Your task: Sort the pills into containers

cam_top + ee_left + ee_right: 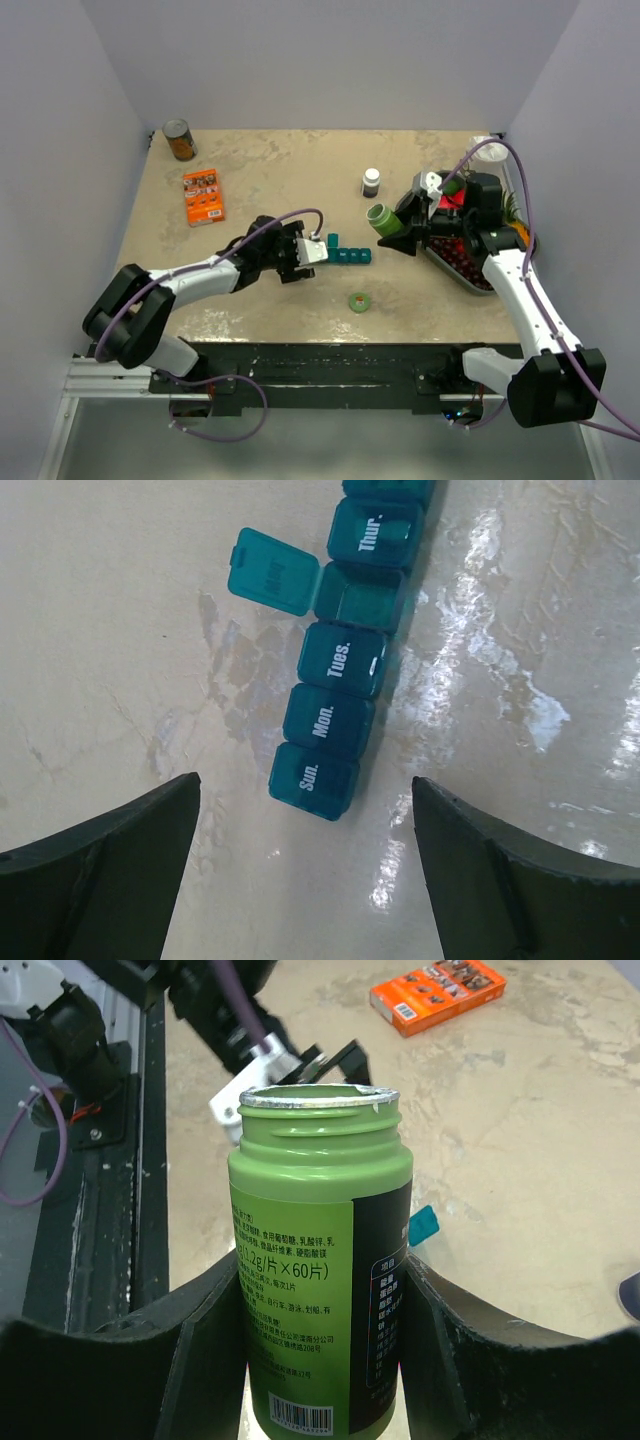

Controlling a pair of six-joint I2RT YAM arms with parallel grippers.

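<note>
The containers, a teal strip of day-marked compartments (328, 720) (350, 256), lie on the table mid-scene. One compartment (362, 596) stands open between Tues. and Thur., with its lid (272, 572) flipped to the side. My left gripper (305, 778) (306, 252) hovers open at the Sun. end, touching nothing. My right gripper (320, 1270) (393, 226) is shut on an uncapped green pill bottle (320, 1160) (381, 217), held tilted just right of the strip. No pills are visible; the bottle's inside is hidden.
A green cap (359, 301) lies near the front edge. A small dark bottle with a white cap (371, 181) stands behind the strip. An orange box (203, 195) (437, 993) and a can (180, 140) sit far left. A grey fruit tray (474, 278) sits under the right arm.
</note>
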